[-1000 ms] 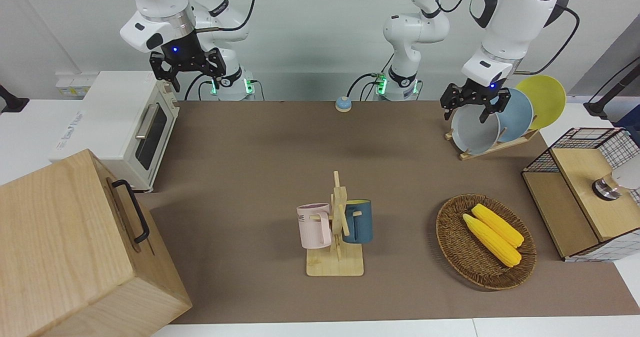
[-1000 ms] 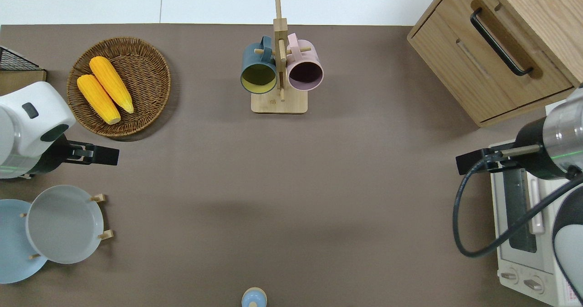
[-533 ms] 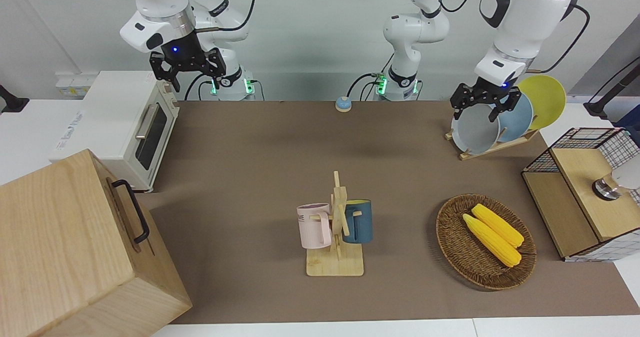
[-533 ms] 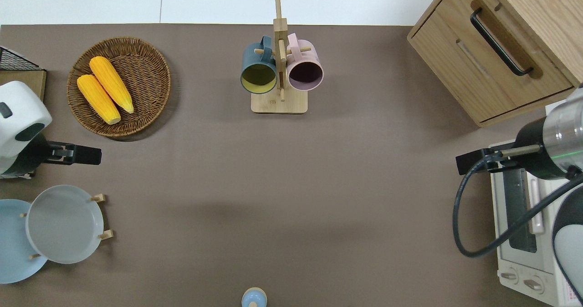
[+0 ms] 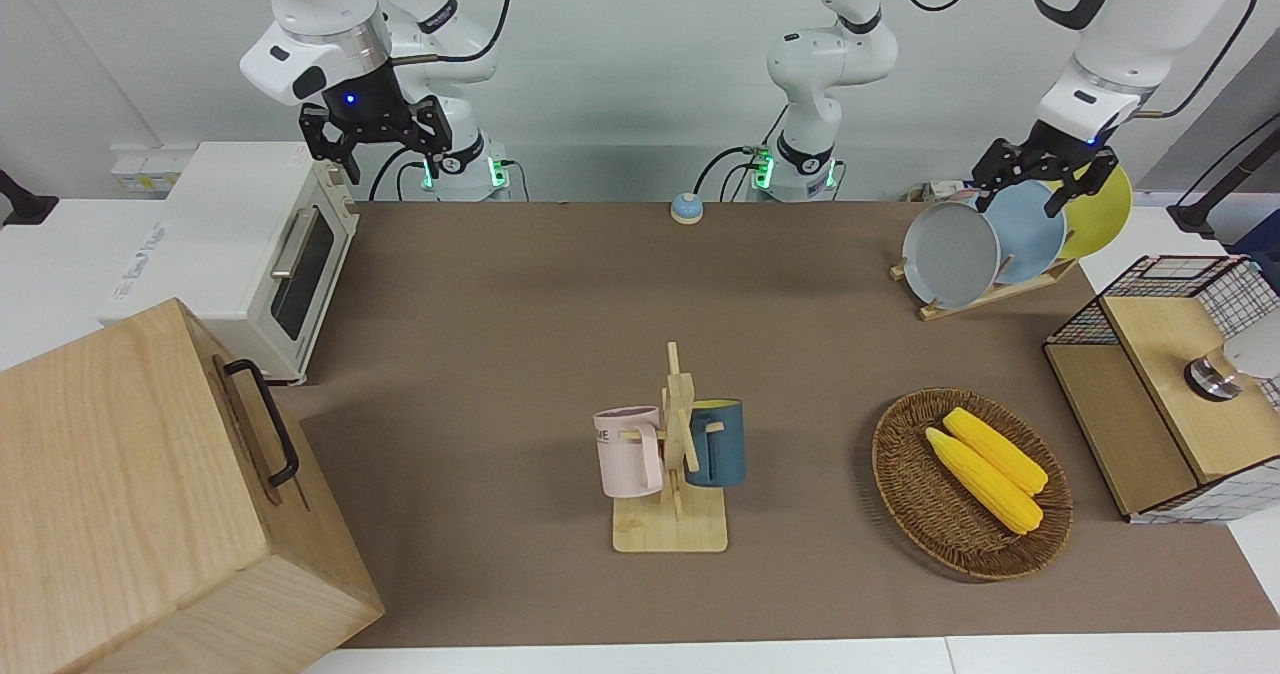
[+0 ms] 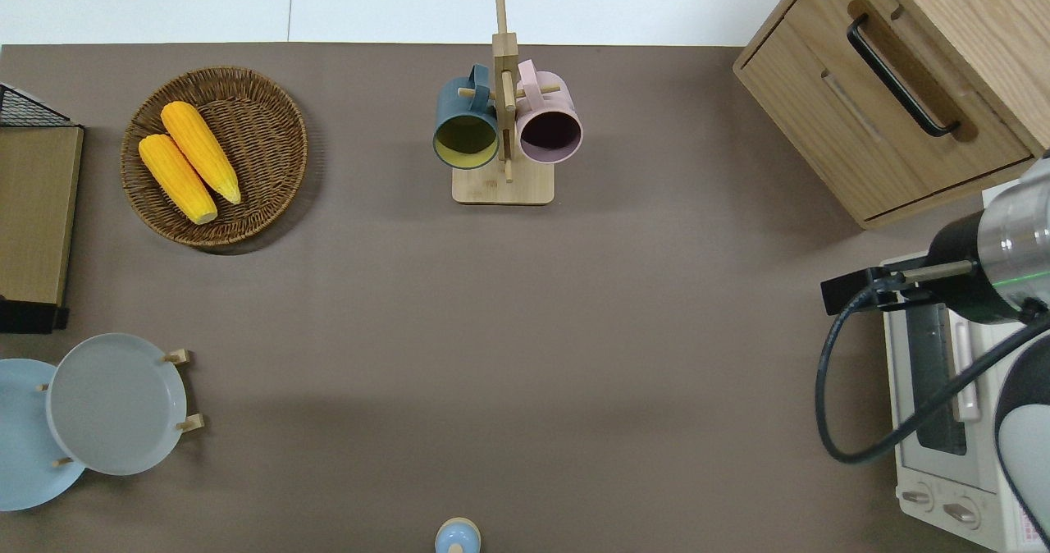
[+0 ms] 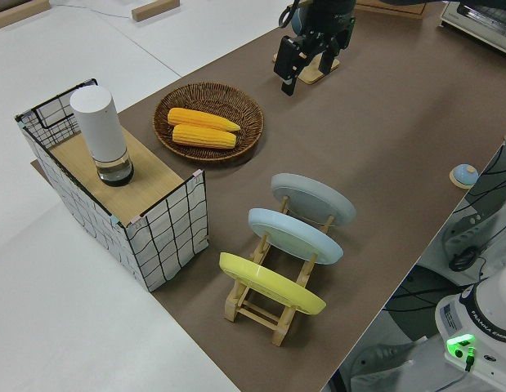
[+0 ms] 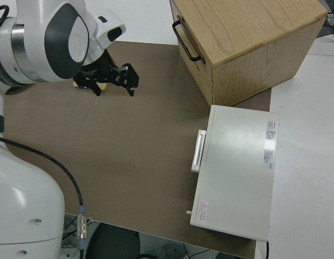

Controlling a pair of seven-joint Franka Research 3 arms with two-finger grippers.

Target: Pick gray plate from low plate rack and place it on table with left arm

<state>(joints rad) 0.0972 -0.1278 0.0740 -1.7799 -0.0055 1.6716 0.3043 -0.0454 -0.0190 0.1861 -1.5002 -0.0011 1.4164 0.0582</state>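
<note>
– Above the low plate rack (image 5: pixel 985 294), at the left arm's end of the table (image 5: pixel 520 284), hangs the left gripper (image 5: pixel 1040 179); its fingers are spread and grasp nothing; the overhead view catches only its fingertip at the left edge, and from the front it shows against the top rims of the sky-blue plate (image 5: pixel 1030 234) and the yellow plate (image 5: pixel 1100 216).

– And the gray plate (image 5: pixel 950 254)?

– It leans in the rack's end slot toward the middle of the table, tilted on edge against the pegs, untouched; the right gripper (image 5: pixel 375 139) is parked, also spread.

– How would it handle?

– Stiff and probably breakable, I'd judge, with a matte rim that looks smooth enough to slip; the free top rim seems the place to pinch, one finger on each face, then lift along the pegs' slant so that it clears them without knocking the sky-blue plate beside it.

– Containers?

– The wicker basket (image 5: pixel 905 484) holds two corn cobs (image 5: pixel 985 469); the pink mug (image 6: pixel 550 130) and the dark blue mug (image 6: pixel 466 136) hang on the mug tree (image 6: pixel 502 184), both empty as seen from overhead; the wire basket (image 7: pixel 167 237) has a wooden lid with a white cylinder (image 7: pixel 99 131) standing on it, contents hidden; the wooden drawer box (image 5: pixel 150 494) and the toaster oven (image 5: pixel 240 254) are shut.
</note>
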